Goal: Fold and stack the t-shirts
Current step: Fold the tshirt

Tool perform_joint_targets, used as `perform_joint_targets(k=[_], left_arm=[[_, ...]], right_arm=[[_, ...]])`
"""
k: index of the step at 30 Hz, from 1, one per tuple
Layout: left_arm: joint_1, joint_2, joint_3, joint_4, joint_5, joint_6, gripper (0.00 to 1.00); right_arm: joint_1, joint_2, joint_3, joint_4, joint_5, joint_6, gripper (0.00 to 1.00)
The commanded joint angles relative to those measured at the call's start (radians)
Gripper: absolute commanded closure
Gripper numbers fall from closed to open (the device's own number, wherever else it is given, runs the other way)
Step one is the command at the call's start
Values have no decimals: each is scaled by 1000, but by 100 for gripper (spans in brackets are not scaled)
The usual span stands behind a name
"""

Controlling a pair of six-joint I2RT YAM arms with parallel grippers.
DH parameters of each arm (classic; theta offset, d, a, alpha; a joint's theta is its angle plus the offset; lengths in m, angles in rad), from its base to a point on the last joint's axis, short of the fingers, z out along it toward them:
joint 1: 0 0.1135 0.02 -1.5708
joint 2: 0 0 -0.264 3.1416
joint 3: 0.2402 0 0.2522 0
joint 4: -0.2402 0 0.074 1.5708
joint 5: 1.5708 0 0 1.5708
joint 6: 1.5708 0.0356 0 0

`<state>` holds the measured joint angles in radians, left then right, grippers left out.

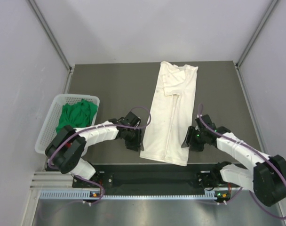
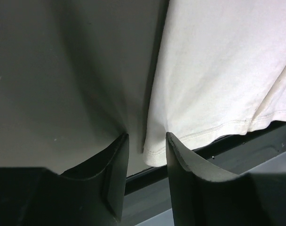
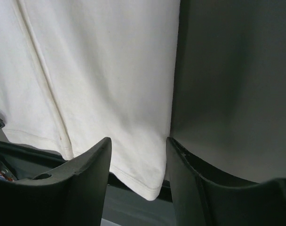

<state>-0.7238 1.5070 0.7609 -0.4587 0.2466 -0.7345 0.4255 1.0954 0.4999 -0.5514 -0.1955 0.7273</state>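
The cream-white cotton t-shirt (image 1: 170, 113) lies on the dark grey table (image 1: 110, 87) as a long narrow strip. Its sides and sleeves are already folded in, the collar is at the far end, and the hem is at the near edge, where it hangs a little over the rim.

The left gripper (image 2: 146, 136) stands at the left hem corner and the right gripper (image 3: 138, 140) at the right hem corner. The fingers of both are about half apart, with cloth between them in the wrist views, but I see no pinch yet. I judge that the step is to take both corners and carry the hem toward the collar.

To do it well, each gripper should catch all the layers of its corner. The right one especially needs care, because a folded seam runs close beside it. Both should then lift together and travel at the same height, so that the strip does not twist.

At the left side stands a white plastic mesh basket (image 1: 52, 104) with a crumpled green t-shirt (image 1: 76, 115) inside, well apart from the fold path. Nothing lies on the cream shirt. The only obstacle I find is the black rail (image 1: 147, 178) under the hanging hem, which the low fingers may touch.
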Motion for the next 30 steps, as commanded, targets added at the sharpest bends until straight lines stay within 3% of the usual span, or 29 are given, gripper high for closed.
perform_joint_targets(k=[1, 12, 21, 27, 30], left_arm=[[-20, -40, -34, 61, 5, -25, 58], [-46, -39, -81, 98, -9, -52, 70], [-77, -45, -107, 107, -29, -89, 100], [-124, -45, -112, 114, -55, -124, 100], [-152, -47, -112, 98, -82, -150, 100]], right_arm=[[39, -69, -21, -41, 39, 61, 50], [130, -230, -84, -140, 62, 123, 63], [159, -218, -104, -156, 82, 124, 68], [176, -198, -126, -148, 85, 116, 77], [185, -200, -142, -154, 94, 116, 88]])
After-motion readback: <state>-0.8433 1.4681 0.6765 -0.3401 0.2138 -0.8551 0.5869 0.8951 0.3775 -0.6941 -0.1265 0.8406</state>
